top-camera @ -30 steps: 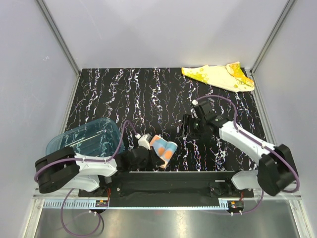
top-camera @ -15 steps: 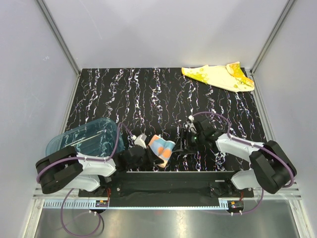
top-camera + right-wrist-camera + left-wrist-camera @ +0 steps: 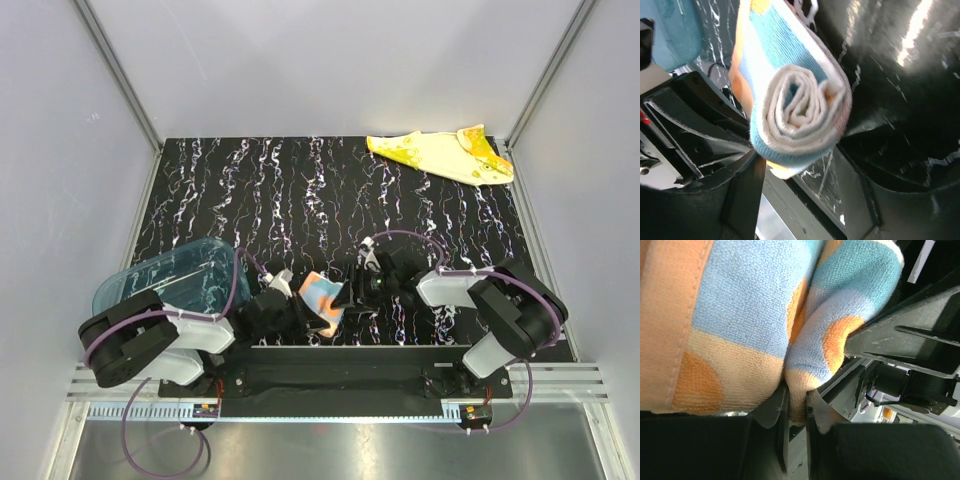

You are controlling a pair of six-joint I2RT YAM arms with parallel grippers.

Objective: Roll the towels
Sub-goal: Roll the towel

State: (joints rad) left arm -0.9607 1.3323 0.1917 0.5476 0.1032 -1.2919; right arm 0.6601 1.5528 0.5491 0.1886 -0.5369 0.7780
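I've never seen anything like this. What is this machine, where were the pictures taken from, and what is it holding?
These are two robot arms bolted to a black table, each ending in a two-finger gripper. The wide picture looks down from above; the two close-ups come from wrist cameras. The left gripper pinches a rolled towel, orange and blue. The right gripper stands open around the roll's end. A yellow towel lies unrolled in the far right corner; a blue tray sits at the near left.
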